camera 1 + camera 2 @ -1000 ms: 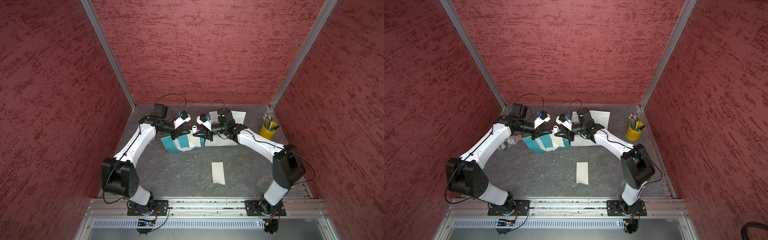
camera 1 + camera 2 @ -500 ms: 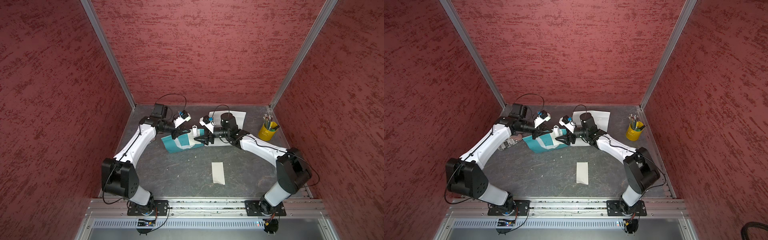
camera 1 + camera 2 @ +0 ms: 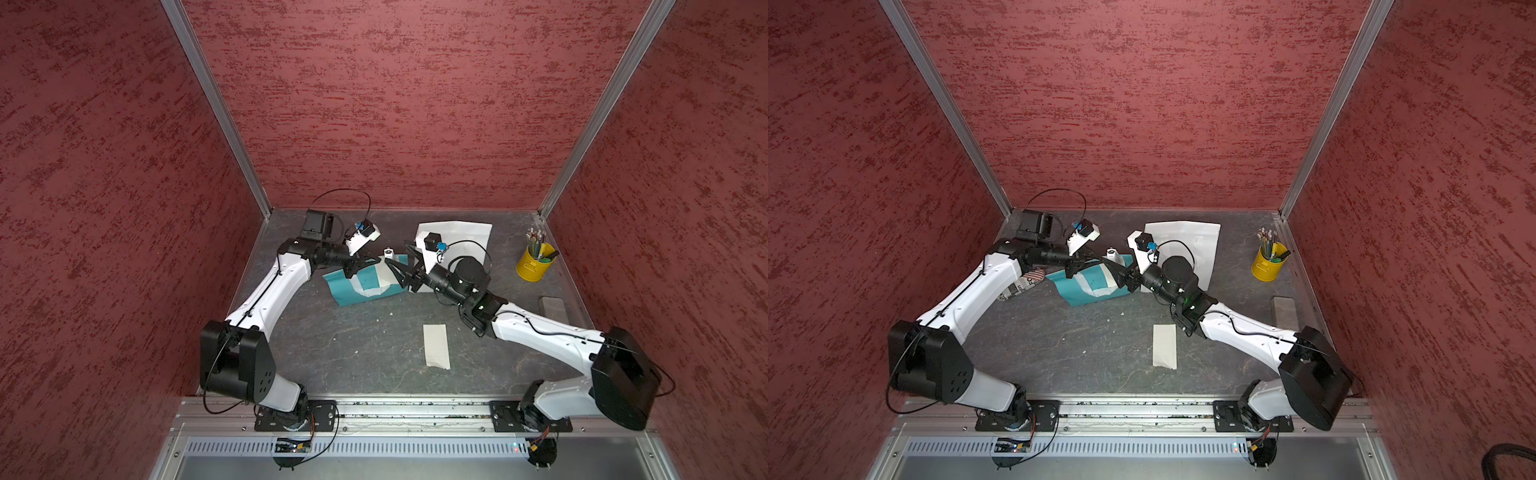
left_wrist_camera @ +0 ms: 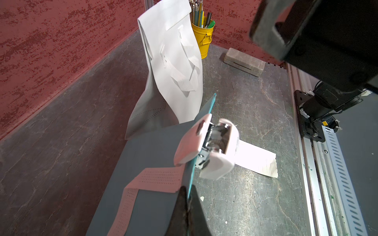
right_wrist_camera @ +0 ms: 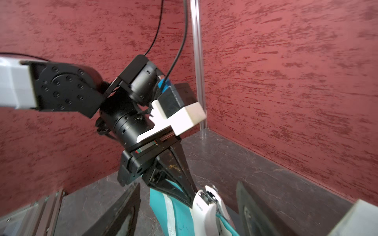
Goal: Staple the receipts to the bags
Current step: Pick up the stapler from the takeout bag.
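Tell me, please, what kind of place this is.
Most likely a robot test cell in a lab, not a real shop. The left arm and right arm are bolted to a metal rail, red textured walls enclose the dark tabletop, and a yellow pencil cup looks like a prop.

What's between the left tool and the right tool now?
The small white stapler, astride the teal bag's raised edge; the left wrist view shows it best.
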You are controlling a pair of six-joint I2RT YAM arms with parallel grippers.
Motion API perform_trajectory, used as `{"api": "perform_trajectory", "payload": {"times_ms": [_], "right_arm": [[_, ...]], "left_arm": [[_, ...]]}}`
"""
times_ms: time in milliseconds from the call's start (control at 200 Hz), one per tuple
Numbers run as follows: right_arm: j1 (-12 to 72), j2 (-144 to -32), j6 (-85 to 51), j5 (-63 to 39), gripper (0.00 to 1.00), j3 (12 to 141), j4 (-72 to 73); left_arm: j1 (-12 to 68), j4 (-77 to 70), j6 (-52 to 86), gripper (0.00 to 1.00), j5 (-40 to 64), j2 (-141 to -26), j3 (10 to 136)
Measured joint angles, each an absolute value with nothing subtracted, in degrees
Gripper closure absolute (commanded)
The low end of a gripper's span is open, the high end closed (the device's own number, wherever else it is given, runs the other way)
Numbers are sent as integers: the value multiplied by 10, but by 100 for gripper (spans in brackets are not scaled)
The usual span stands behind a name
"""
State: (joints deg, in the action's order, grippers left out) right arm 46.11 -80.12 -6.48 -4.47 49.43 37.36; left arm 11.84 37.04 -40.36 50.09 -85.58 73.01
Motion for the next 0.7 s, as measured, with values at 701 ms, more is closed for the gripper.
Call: {"api": "perform_trajectory", "payload": {"times_ms": [701], "right_arm": [[517,-902,-57,154,44,606,277]], "left_arm": [[118,362,-403,100,501,-851,724]]}}
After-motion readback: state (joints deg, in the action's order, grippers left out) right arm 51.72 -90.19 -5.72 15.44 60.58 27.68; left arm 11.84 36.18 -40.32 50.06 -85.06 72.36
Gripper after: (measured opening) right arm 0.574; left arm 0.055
